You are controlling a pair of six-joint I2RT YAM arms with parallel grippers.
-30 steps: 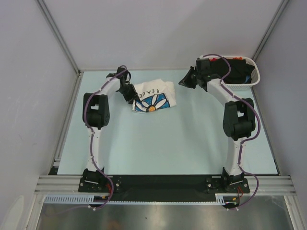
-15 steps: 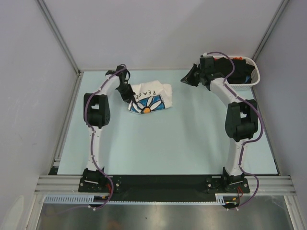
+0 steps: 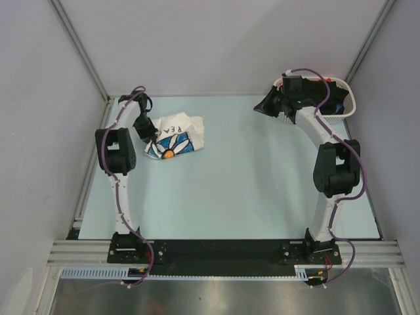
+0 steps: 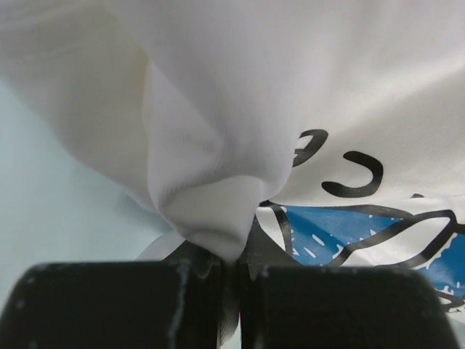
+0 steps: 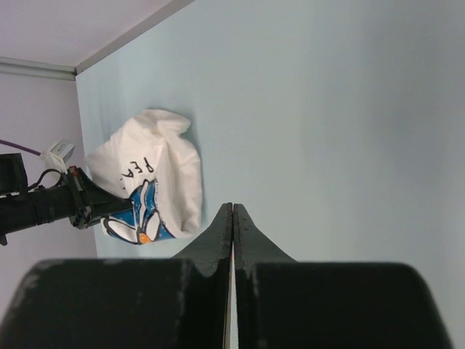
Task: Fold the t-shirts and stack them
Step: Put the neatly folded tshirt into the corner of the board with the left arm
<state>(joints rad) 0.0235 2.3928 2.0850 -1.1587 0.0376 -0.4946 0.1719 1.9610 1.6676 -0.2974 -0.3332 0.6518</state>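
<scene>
The white t-shirt (image 3: 177, 136) with a blue-square daisy print lies bunched at the back left of the table. My left gripper (image 3: 146, 133) is shut on its left edge; in the left wrist view a fold of the white cloth (image 4: 211, 218) is pinched between the jaws of the left gripper (image 4: 231, 270). My right gripper (image 3: 264, 108) is shut and empty above the table, just left of the basket. In the right wrist view the right gripper (image 5: 232, 211) has its jaws pressed together, with the shirt (image 5: 156, 174) far off. A black shirt (image 3: 328, 100) and a red one (image 3: 325, 81) lie in the basket.
The white perforated basket (image 3: 348, 105) stands at the back right corner. Grey walls close in the table on three sides. The pale blue table surface (image 3: 249, 184) stretches between the arms.
My left gripper has dragged the white shirt to the left across the table. My right gripper has moved a little right and back, toward the basket.
</scene>
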